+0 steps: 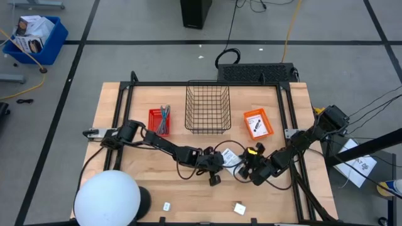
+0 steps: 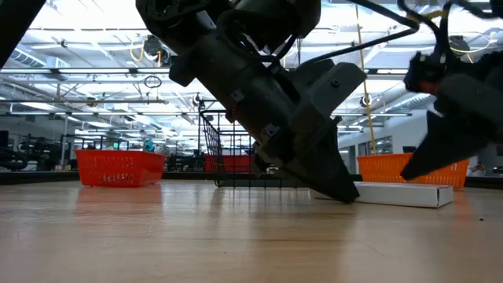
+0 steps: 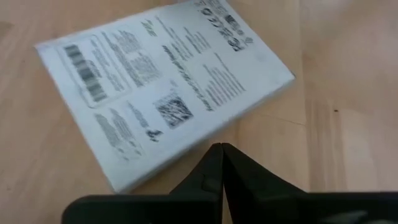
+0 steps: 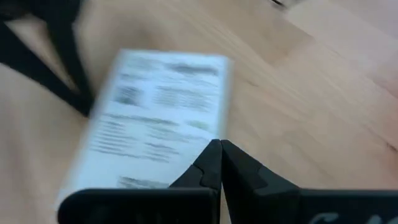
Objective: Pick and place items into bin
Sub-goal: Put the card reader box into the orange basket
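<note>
Left claw (image 3: 221, 148) closed beside white card (image 3: 161, 87)

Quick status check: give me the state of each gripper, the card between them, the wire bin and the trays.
Left gripper: shut, tips beside the card's edge.
Right gripper: shut, at the card.
Card: flat on the table, not held.
Wire bin: upright, looks empty.
Red tray: holds slim items.
Orange tray: holds a white item.

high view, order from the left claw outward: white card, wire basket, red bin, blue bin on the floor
From the left claw:
1. White card, just beside it.
2. Wire basket, table's far middle.
3. Red bin, far left; fairly close to the basket's distance.
4. Blue bin, floor, far-left corner.
</note>
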### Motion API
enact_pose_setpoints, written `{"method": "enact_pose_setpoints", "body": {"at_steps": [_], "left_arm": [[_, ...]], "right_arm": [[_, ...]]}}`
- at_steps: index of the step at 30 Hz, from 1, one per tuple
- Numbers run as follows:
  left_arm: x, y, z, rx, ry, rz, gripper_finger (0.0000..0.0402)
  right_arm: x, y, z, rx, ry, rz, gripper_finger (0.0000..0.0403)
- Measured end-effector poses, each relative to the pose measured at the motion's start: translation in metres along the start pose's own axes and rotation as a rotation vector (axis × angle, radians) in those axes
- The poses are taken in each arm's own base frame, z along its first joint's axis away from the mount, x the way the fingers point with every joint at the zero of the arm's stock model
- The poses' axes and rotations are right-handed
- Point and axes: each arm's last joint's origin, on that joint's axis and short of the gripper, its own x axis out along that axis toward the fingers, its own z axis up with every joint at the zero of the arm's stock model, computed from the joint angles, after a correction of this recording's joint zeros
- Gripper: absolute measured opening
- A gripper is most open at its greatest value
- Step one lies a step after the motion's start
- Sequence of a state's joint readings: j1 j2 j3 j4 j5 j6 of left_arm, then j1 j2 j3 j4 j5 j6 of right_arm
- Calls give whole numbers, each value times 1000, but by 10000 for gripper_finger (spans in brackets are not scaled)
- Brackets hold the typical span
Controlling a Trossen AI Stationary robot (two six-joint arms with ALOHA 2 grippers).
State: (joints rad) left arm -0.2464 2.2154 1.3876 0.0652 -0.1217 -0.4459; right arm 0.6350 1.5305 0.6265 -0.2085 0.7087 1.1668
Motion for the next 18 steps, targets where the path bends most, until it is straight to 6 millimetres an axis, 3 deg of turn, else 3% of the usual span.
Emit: {"method": "enact_pose_setpoints", "body": {"at_steps": [7, 11, 18], "left_arm": [[0, 1, 1, 14, -7, 13, 6], [0, 4, 2, 1, -10, 20, 15], [-1, 7, 1, -15, 31, 20, 9]], "right_arm": [[4, -10, 2, -1, 32, -76, 0], [10, -10, 5, 37, 135, -38, 0], [11, 2, 8, 35, 143, 104, 0]]}}
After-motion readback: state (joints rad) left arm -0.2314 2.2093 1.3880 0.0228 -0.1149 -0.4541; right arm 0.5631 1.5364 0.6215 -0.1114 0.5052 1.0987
